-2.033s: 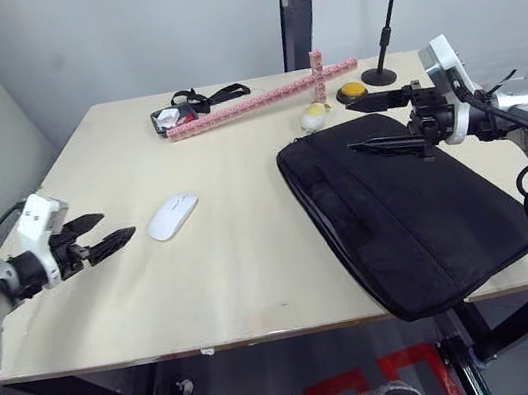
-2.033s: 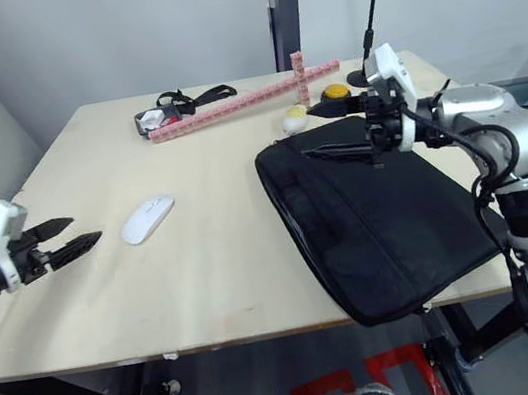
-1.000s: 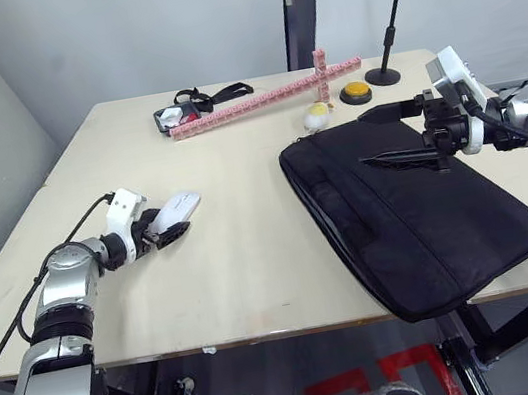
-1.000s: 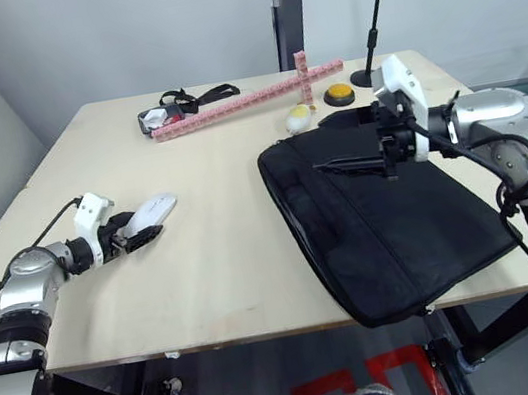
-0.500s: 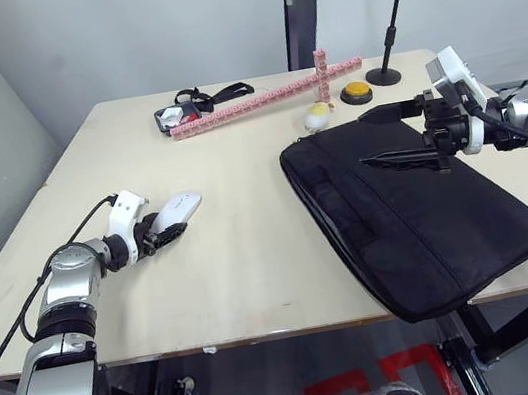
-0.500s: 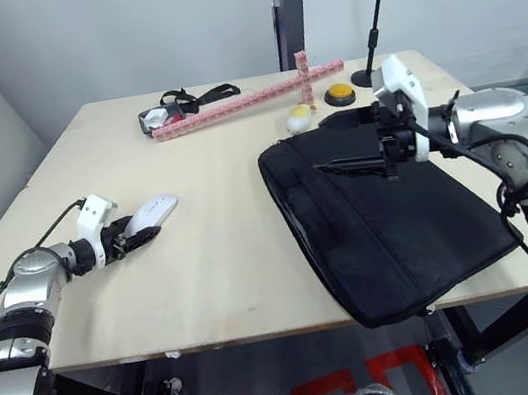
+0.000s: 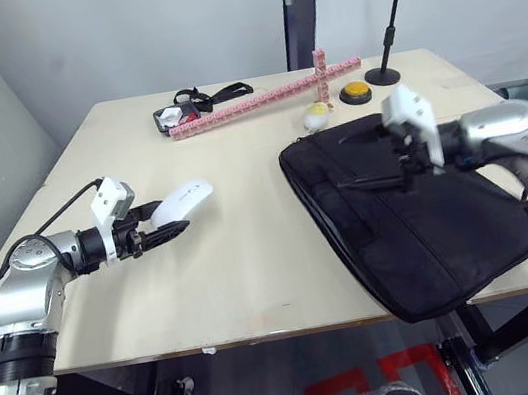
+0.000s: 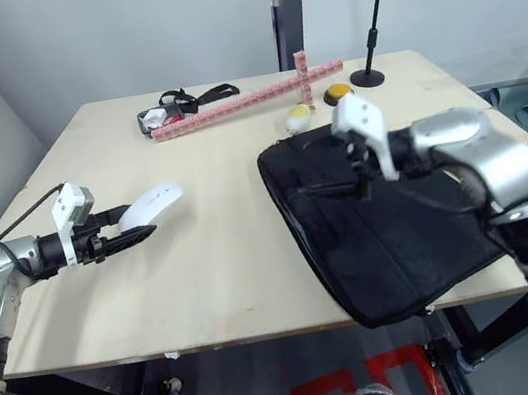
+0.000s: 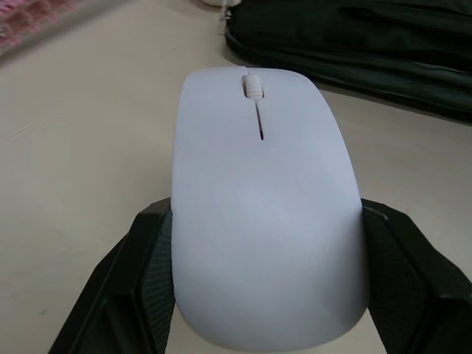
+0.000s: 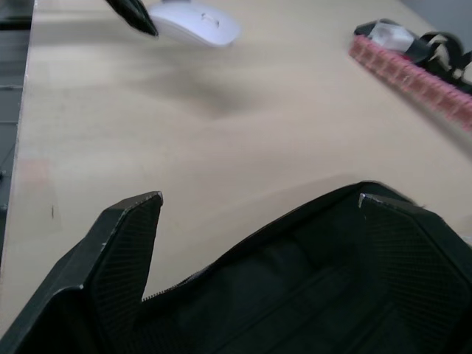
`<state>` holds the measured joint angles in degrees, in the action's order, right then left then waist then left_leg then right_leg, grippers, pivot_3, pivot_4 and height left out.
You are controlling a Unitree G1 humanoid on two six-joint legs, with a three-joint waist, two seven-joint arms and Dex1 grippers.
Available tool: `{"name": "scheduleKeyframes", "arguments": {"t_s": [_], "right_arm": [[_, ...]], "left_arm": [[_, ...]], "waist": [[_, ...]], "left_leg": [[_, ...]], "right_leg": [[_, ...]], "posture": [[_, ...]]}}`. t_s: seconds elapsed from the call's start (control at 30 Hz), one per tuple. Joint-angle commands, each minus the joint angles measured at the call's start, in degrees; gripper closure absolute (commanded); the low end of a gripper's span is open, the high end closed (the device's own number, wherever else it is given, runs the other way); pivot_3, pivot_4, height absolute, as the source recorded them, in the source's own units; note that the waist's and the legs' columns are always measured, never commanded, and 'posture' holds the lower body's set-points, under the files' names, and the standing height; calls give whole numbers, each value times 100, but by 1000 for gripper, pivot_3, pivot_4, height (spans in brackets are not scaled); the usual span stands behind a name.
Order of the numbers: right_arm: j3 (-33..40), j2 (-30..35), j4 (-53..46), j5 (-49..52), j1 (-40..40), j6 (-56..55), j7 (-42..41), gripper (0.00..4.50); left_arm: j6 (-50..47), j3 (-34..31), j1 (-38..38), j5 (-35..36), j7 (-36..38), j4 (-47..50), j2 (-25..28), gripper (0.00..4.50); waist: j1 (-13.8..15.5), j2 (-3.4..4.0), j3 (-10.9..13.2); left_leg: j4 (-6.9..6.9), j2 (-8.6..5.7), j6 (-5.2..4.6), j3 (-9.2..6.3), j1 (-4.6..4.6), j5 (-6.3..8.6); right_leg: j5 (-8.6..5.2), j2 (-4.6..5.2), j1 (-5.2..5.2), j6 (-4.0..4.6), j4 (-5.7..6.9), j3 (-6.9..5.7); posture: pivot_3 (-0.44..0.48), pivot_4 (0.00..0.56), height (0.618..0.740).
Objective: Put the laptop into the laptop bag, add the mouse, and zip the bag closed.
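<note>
The white mouse is held a little above the table, tilted up, with my left gripper shut on its sides. In the left wrist view the mouse sits between the two black fingers. The black laptop bag lies flat on the right half of the table. My right gripper hovers open over the bag's left part, near its far-left corner. Its wrist view shows the open fingers above the bag's edge. The laptop is hidden from view.
Along the table's far side lie a pink block strip, a black strap bundle, a white egg toy, a yellow button and a black stand. Bare tabletop separates the mouse and the bag.
My left gripper has closed on the mouse and lifted it off the table. My right gripper has come down lower over the bag.
</note>
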<state>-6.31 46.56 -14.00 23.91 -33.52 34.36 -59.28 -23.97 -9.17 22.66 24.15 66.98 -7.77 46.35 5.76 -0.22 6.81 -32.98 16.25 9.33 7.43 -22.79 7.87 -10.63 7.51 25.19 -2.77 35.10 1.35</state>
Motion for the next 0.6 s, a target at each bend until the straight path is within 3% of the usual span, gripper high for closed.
{"name": "scheduleKeyframes", "arguments": {"t_s": [0.03,0.23,0.57,0.6], "right_arm": [[-275,-120,-358,-360,139,-47,316,0],[-692,-470,-267,-1027,448,12,962,0],[-1052,-1160,191,-1495,549,15,1410,0],[-1086,-1213,297,-1558,559,3,1449,525]], "left_arm": [[-138,-178,-107,160,-154,486,61,1696],[-473,-167,-508,473,-319,1370,-31,1696],[-563,-74,-677,486,-481,1670,25,1696],[-564,-74,-693,486,-489,1676,21,1696]], "waist": [[-12,0,0],[-48,1,1],[-92,2,1],[-102,2,1]], "left_leg": [[1,0,1,0,0,1],[5,0,8,1,0,1],[6,0,11,2,6,1],[6,0,11,2,7,1]], "right_leg": [[0,0,0,0,-2,0],[1,-1,2,-5,-6,0],[3,-2,2,-11,-3,3],[3,-2,1,-12,-5,3]], "posture": [[0,150,740],[0,150,740],[0,150,740],[0,150,740]]}}
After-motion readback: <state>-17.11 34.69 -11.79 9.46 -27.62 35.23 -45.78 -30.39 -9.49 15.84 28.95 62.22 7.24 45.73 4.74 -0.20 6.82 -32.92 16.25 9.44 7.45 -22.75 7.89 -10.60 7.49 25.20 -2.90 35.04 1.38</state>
